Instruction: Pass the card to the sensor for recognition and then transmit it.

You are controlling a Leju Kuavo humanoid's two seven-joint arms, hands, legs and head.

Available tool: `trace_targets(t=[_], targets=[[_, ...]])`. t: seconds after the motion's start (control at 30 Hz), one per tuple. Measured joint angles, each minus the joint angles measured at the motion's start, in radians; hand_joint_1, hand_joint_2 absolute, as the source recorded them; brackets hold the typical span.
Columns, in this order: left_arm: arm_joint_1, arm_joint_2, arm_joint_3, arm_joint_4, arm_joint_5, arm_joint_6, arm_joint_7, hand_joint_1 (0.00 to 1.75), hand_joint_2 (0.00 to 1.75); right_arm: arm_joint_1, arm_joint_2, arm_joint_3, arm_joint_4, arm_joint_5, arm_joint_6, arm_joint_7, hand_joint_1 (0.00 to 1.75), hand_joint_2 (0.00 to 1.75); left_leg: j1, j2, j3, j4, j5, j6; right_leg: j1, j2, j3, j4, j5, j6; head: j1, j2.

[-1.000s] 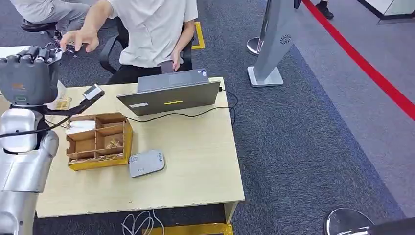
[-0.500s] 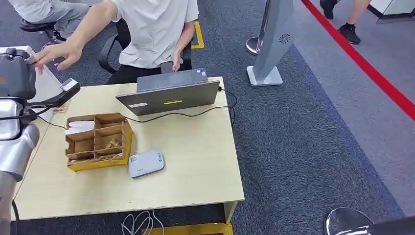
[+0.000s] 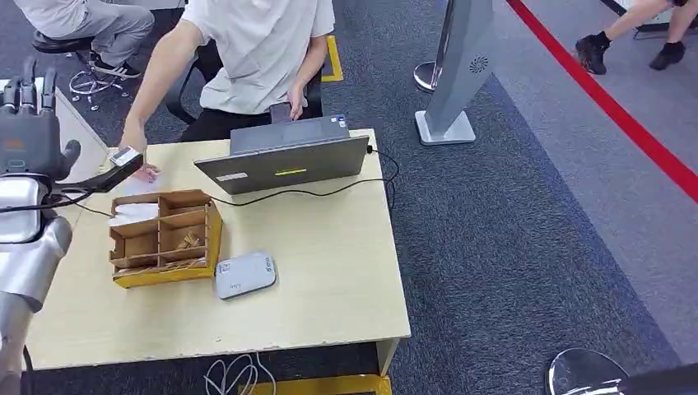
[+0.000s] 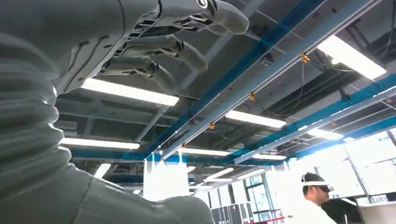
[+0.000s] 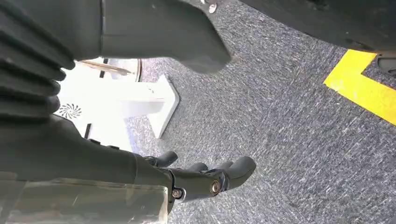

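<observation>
Head view shows the left hand [image 3: 31, 123] raised at the far-left side of the worktop [image 3: 329, 271], with its fingers [image 3: 29, 86] straight, pointing up and apart, and nothing is between them. In the left wrist view the same fingers [image 4: 159, 46] are spread in front of the ceiling lights and hold nothing. The card [image 3: 146, 183] lies flat on the worktop at the back-left corner, just behind the wooden compartment box [image 3: 163, 236], and a person's hand [image 3: 138, 156] rests on it or just over it; I cannot tell if it touches. The grey card sensor [image 3: 244, 275] lies on the worktop just beside the box, toward the front. A laptop [image 3: 284, 160] stands in front of the seated person [image 3: 259, 53]. In the right wrist view the right hand [image 5: 205, 179] hangs above the grey carpet [image 5: 289, 116], with its fingers loosely curled and apart, and it holds nothing.
</observation>
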Motion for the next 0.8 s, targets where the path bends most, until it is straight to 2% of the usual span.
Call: trace_targets(t=[0.1,0.2,0.27,0.4,0.57,0.7,0.8], targets=[[0.004,-0.001,0.000,0.000,0.000,0.000,-0.007,0.00,1.75,0.000,0.000,0.000,0.000,0.000,0.000,0.000,0.00,1.75,0.000,0.000,0.000,0.000,0.000,0.000,0.000,0.000,0.000,0.000,0.000,0.000,0.000,0.000],[0.032,-0.011,0.012,-0.027,0.026,0.000,-0.062,0.00,1.75,0.000,0.000,0.000,0.000,-0.027,-0.005,0.005,0.00,1.75,0.000,0.000,0.000,0.000,0.000,0.000,0.000,0.000,0.000,0.000,0.000,0.000,0.000,0.000],[0.093,-0.028,0.016,-0.095,0.048,-0.021,-0.097,0.00,1.75,0.000,0.000,-0.001,0.000,-0.062,-0.016,0.012,0.00,1.75,-0.001,0.000,0.000,0.000,0.000,0.000,-0.001,0.000,0.001,0.000,0.000,0.000,0.000,0.000],[0.350,-0.058,0.014,-0.404,0.064,-0.113,-0.107,0.00,1.75,0.005,0.003,-0.008,0.000,-0.113,-0.035,0.031,0.00,1.75,-0.002,0.004,0.000,0.000,-0.002,0.000,-0.003,0.004,-0.001,0.000,-0.001,0.001,0.000,0.000],[0.719,-0.057,-0.005,-0.828,0.045,-0.180,-0.055,0.00,1.75,0.018,0.013,-0.031,0.000,-0.174,-0.067,0.039,0.00,1.75,-0.002,0.010,0.001,-0.001,-0.008,0.001,-0.003,0.010,-0.002,-0.001,-0.004,0.002,0.001,0.000],[0.967,-0.031,-0.021,-1.061,0.052,-0.206,-0.030,0.00,1.75,0.024,0.021,-0.052,0.000,-0.206,-0.088,0.042,0.00,1.75,-0.002,0.009,0.001,-0.001,-0.010,0.000,-0.003,0.009,-0.002,-0.001,-0.007,0.002,0.000,0.000],[1.072,-0.009,-0.029,-1.161,0.060,-0.215,-0.021,0.00,1.75,0.027,0.024,-0.061,0.000,-0.216,-0.094,0.043,0.00,1.75,-0.001,0.006,0.000,-0.001,-0.010,0.000,-0.001,0.005,-0.002,-0.001,-0.008,0.002,0.000,0.000]])
